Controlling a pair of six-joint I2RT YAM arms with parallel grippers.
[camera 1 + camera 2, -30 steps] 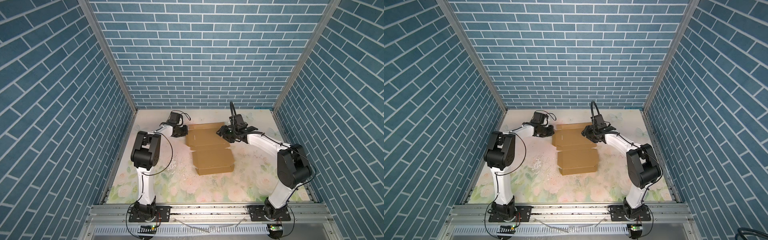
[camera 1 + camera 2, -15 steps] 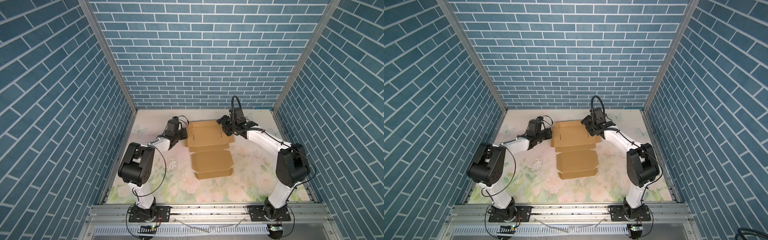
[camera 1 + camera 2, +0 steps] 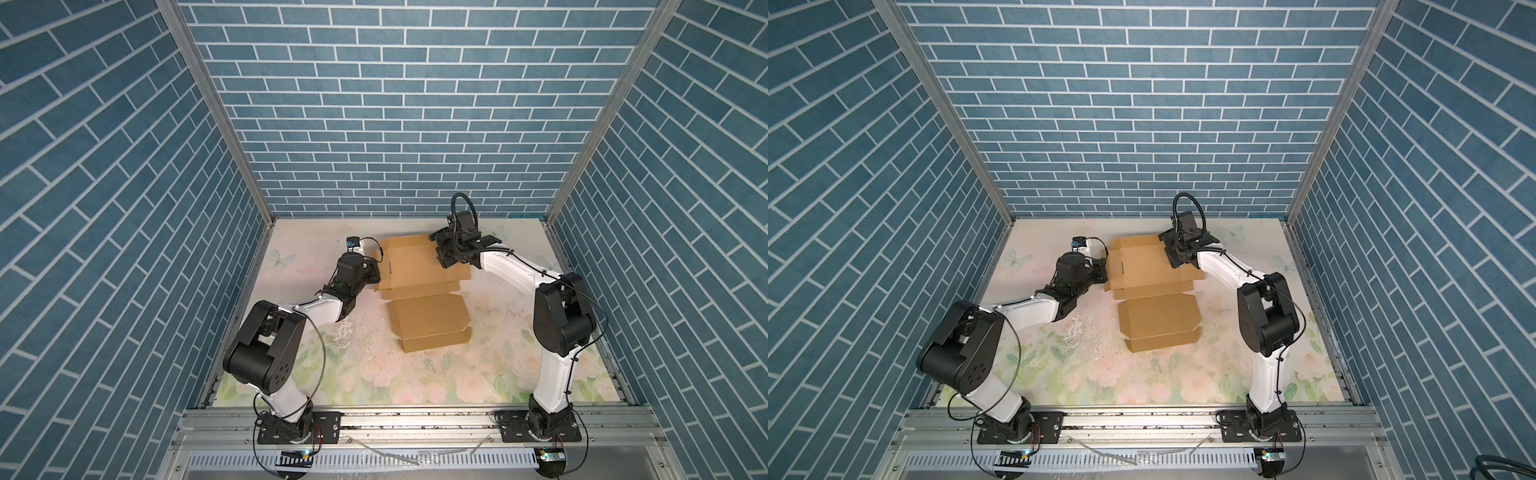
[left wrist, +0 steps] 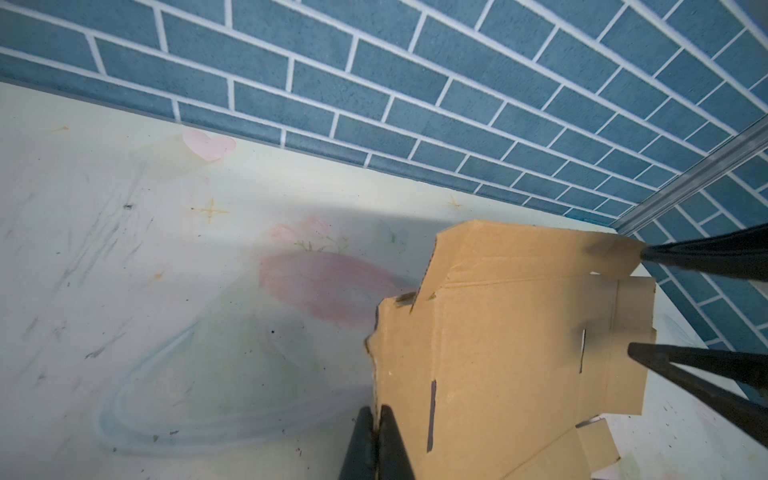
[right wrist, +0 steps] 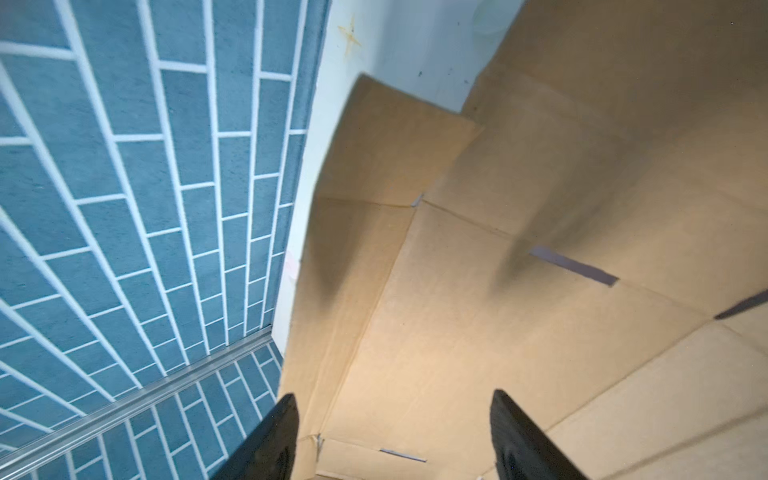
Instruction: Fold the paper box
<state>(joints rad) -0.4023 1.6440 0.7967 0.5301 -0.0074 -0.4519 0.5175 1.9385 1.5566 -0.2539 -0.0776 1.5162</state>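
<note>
Pinching the left edge as the right side is released

The left pincer (image 4: 377, 417) is pressed together on the left edge of the paper box (image 3: 419, 266); the right pincer (image 5: 395, 399) has spread its jaws in the last second and straddles the right flap unclamped. The paper box lies toward the back of the bench (image 3: 415, 374), far half opened out. With one hold left, it looks freed for a fresh grip; folding seems at an early stage.

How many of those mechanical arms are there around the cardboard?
2. One white-and-black arm stands left, its fingers shut on the left edge of the plain brown cardboard sheet. The other arm stands right, its fingers open over the sheet's far right part. None seems hidden.
</note>
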